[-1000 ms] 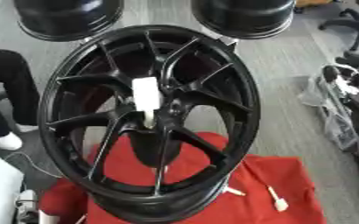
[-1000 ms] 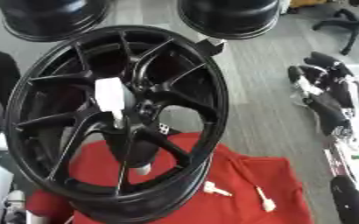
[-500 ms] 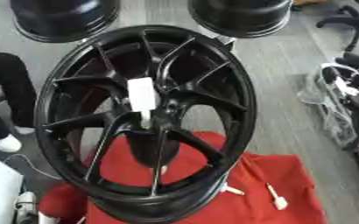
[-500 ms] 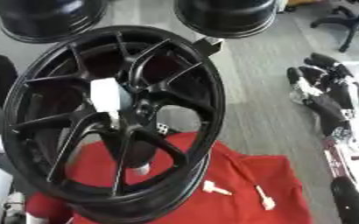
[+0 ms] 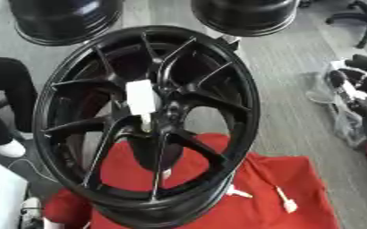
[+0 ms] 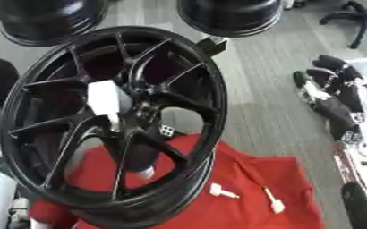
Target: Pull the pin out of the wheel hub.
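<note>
The right hand (image 6: 333, 100) is black, built of rounded segments, with silver-white patches between them.

Wheel (image 5: 147, 120) stands tilted on a cloth (image 5: 273, 188) on the floor (image 5: 288, 94), with a pin (image 5: 141, 98) at its hub. Two loose pins (image 6: 222, 191) (image 6: 274, 201) lie on the cloth to the wheel's right. Two further wheels (image 5: 65, 18) (image 5: 245, 15) sit behind it.

A black wheel (image 6: 112, 120) stands tilted over a red cloth (image 6: 241, 197), a white pin (image 6: 108, 99) sticking from its hub (image 6: 143, 112). Two small white pieces (image 6: 222, 191) lie on the cloth, right of the wheel. Black rims (image 6: 230, 15) lie beyond.
</note>
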